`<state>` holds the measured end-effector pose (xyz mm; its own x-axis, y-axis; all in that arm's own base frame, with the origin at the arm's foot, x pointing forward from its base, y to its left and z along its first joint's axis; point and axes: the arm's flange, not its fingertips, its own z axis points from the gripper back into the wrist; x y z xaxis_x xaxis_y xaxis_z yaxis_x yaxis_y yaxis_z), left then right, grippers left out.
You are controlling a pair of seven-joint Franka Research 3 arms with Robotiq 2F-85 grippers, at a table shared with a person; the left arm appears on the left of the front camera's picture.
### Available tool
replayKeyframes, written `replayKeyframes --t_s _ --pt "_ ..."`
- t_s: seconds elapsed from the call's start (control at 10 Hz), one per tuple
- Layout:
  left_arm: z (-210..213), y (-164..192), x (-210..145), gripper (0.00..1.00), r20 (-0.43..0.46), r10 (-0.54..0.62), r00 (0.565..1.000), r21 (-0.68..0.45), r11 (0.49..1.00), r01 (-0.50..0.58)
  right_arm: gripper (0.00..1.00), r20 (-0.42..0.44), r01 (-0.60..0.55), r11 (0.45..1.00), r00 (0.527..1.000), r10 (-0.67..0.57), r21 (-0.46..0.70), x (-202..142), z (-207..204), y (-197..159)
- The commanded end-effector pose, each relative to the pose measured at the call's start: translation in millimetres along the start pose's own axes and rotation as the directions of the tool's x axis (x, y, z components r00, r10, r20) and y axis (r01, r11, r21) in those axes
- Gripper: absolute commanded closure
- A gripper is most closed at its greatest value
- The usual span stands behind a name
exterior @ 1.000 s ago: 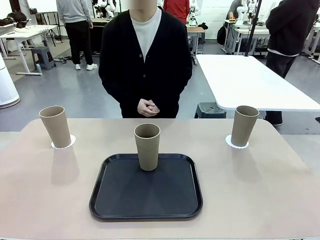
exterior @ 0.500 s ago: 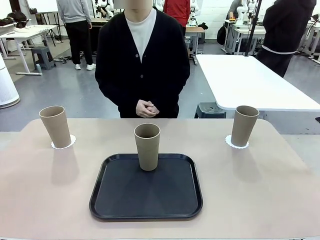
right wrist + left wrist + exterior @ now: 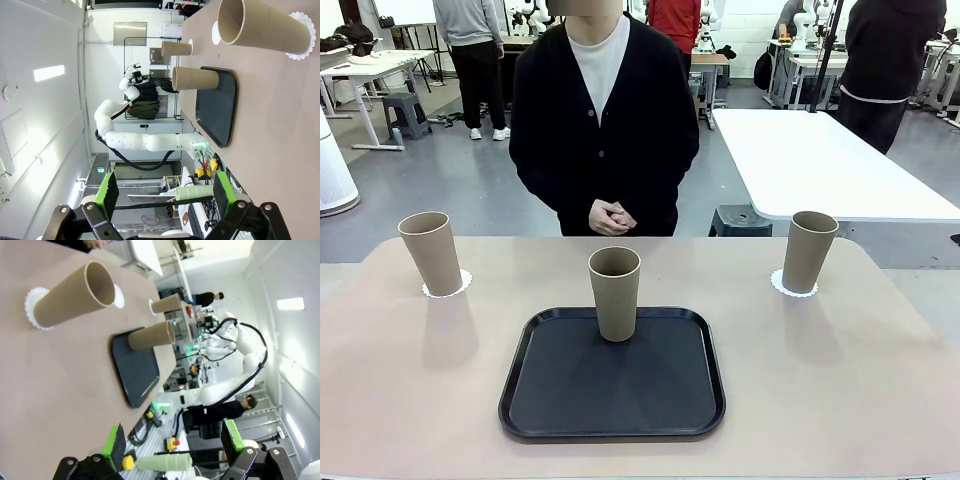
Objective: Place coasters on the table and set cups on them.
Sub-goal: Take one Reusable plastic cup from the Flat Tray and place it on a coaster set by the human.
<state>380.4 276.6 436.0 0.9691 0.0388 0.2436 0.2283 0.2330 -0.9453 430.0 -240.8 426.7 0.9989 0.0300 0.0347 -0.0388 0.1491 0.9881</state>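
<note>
The three cups stand upright, long axes vertical, mouths up. The left cup (image 3: 432,252) sits on a coaster (image 3: 463,284) and the right cup (image 3: 809,250) on another coaster (image 3: 779,285), both toward the far side of the table (image 3: 840,380), while the middle cup (image 3: 615,292) is at the far end of the tray (image 3: 610,400). A white scalloped patch (image 3: 216,31) beyond the tray may be a third coaster, and the left gripper (image 3: 172,439) and right gripper (image 3: 165,189) are spread wide, holding nothing.

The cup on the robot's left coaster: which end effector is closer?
Left. The left end effector faces that cup from close by; the right end effector is to the right of the tray, by the opposite cup.
</note>
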Motion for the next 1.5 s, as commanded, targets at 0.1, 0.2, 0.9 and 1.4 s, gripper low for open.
replayKeyframes --t_s 0.1,0.2,0.9,1.4 --pt "1.2 -3.6 0.0 0.00 0.003 0.002 1.000 -0.005 1.000 -0.002 0.00 0.025 0.015 1.000 1.000 -0.015 0.011 1.8 -1.5 1.7" --pt "1.2 -3.6 0.0 0.00 0.003 0.002 1.000 -0.005 1.000 -0.002 0.00 0.025 0.015 1.000 1.000 -0.015 0.011 1.8 -1.5 1.7" --pt "1.2 -3.6 0.0 0.00 0.003 0.002 1.000 -0.005 1.000 -0.002 0.00 -0.183 -0.349 0.885 0.934 0.305 -0.308 15.5 -138.3 144.5" --pt "1.2 -3.6 0.0 0.00 0.003 0.002 1.000 -0.005 1.000 -0.002 0.00 -0.534 -0.811 0.428 0.584 0.611 -0.398 18.2 -359.2 149.0"
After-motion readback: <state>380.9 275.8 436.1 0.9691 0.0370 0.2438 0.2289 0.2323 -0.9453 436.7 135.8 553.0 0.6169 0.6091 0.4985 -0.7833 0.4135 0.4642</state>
